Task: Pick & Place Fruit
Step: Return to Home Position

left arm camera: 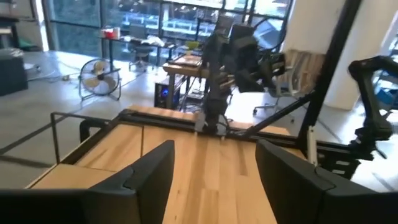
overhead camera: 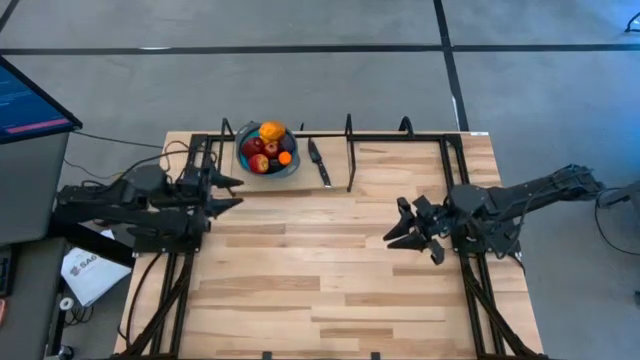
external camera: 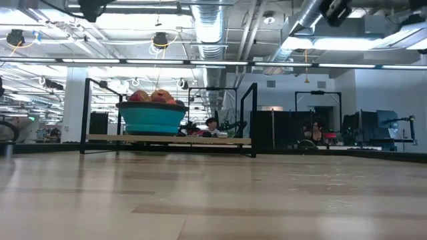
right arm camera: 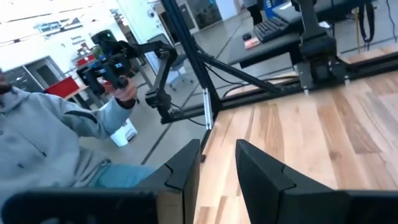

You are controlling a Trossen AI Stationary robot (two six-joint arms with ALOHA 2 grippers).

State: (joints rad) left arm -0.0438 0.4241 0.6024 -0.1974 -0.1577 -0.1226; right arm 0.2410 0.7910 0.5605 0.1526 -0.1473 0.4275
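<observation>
Several toy fruits [overhead camera: 266,143], red, orange, yellow and dark purple, lie heaped in a round blue bowl [overhead camera: 243,158] near the table's far edge. In the low view the fruits [external camera: 150,97] show above the bowl's rim [external camera: 151,107]. The bowl stands on a pale raised board [external camera: 167,139]. My left gripper [overhead camera: 232,192] hovers open just near and left of the bowl, pointing toward the table's right side; its fingers also frame the left wrist view [left arm camera: 214,180]. My right gripper [overhead camera: 396,224] is open over the table's right half, pointing left, and holds nothing [right arm camera: 217,174].
A slim dark knife [overhead camera: 319,162] lies on the board right of the bowl. Black metal frame posts [overhead camera: 349,150] line the far edge and both sides. A person in a grey sleeve [right arm camera: 56,137] holding a controller stands beyond the table's near edge. Bare wood lies between the two grippers.
</observation>
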